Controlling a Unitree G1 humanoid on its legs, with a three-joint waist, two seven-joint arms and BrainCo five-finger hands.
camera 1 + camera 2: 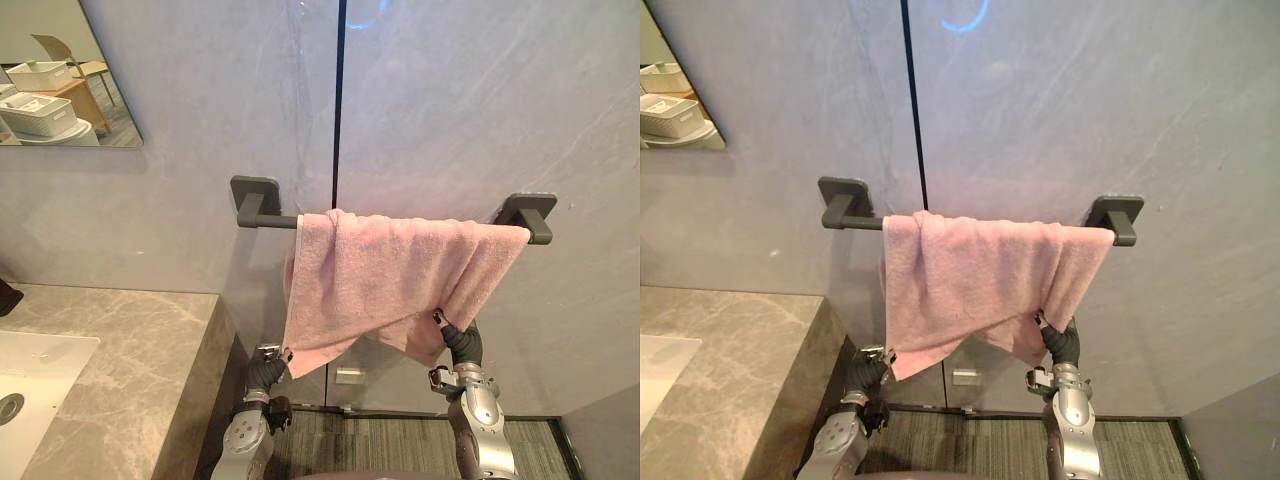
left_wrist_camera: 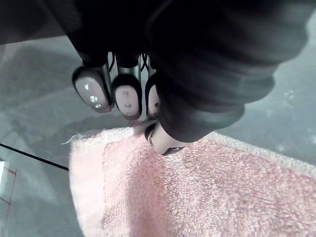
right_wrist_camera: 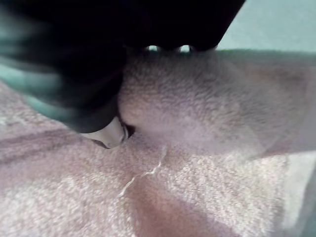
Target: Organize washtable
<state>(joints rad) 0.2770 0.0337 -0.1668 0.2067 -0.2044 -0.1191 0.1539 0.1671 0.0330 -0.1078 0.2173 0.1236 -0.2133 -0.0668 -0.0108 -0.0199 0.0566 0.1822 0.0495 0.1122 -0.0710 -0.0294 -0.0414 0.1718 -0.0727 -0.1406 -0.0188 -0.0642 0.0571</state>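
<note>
Here, nubby pink towel, dark bar

Pink towel is covering the middle of the towel bar, leaving just the two ends showing. Right hand is going up behind the towel's hanging edge, mostly buried in a fold. Left hand is pinching the lower corner. Mirror, sink and counter are running off the frame's edge. Small white plate low on the wall is reading too small to identify.
</note>
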